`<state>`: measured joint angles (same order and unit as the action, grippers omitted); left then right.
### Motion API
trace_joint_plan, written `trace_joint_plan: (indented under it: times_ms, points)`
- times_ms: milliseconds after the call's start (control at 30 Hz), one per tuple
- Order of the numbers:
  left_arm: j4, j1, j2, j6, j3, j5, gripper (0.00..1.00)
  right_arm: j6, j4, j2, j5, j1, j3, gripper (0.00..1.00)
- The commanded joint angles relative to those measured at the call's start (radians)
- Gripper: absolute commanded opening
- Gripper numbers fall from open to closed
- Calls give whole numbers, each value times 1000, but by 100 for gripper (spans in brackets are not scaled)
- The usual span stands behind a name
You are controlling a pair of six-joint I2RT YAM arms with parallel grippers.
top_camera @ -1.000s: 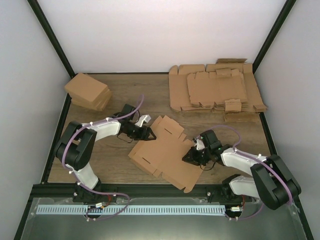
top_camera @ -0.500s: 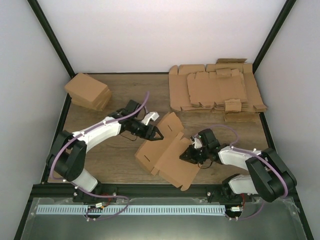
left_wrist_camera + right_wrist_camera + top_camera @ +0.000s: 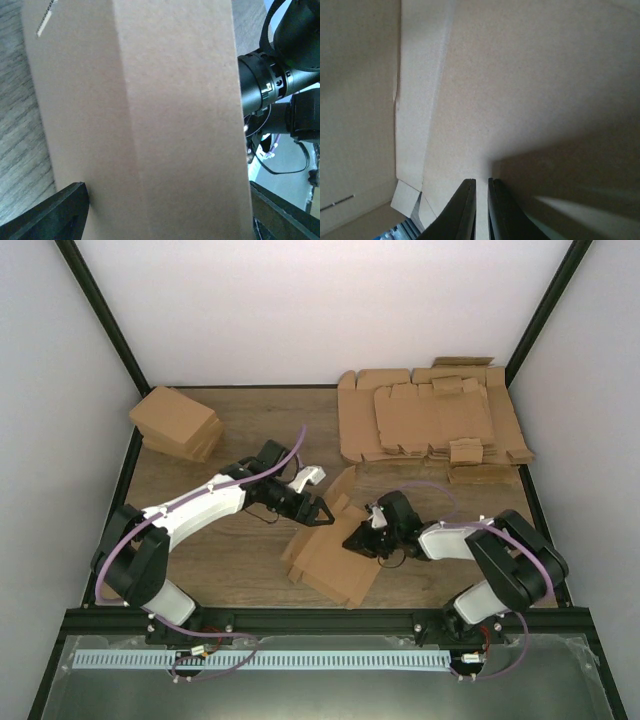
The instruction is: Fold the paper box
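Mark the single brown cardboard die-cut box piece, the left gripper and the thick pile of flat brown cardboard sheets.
Brown cardboard die-cut box piece (image 3: 335, 575): top view, near flat panel.
Left gripper (image 3: 318, 514): top view, between its fingertips.
Pile of flat brown cardboard sheets (image 3: 430, 425): top view, topmost sheet.

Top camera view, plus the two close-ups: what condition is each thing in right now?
paper box: partly folded, panels bent up off the table.
left fingers: open, one on each side of a box panel.
right fingers: shut, apparently on a thin box flap.
stack of flat cardboard sheets: unfolded, lying flat.
pile of cartons: folded, stacked.
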<state>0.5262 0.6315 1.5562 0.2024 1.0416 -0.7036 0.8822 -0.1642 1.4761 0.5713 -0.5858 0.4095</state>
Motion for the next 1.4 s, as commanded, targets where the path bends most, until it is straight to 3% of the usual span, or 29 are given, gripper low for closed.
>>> trace_joint_plan:
  times_ms: [0, 200, 333, 567, 800, 933, 1133, 1367]
  points:
    - [21, 10, -26, -15, 29, -19, 85, 38, -59, 84, -109, -16, 15, 10]
    - [14, 9, -34, -10, 35, -36, 87, 43, -97, 168, -114, -48, 56, 9]
    - [13, 5, -30, -3, 37, -33, 74, 49, -113, 180, -115, -51, 49, 9]
    - [8, 4, -19, 0, 37, -18, 74, 37, -104, 176, -120, -52, 48, 9]
    - [-7, 1, -40, 2, 39, -38, 90, 29, -96, 181, -122, -52, 57, 9]
    - [-26, -31, -45, 20, 22, -53, 74, 25, -92, 181, -120, -52, 64, 9]
    - [20, -41, -15, -11, 23, -15, 72, 17, -77, 184, -123, -53, 72, 9]
    - [28, -34, 13, -19, 18, -3, 61, 16, -77, 189, -123, -53, 81, 9]
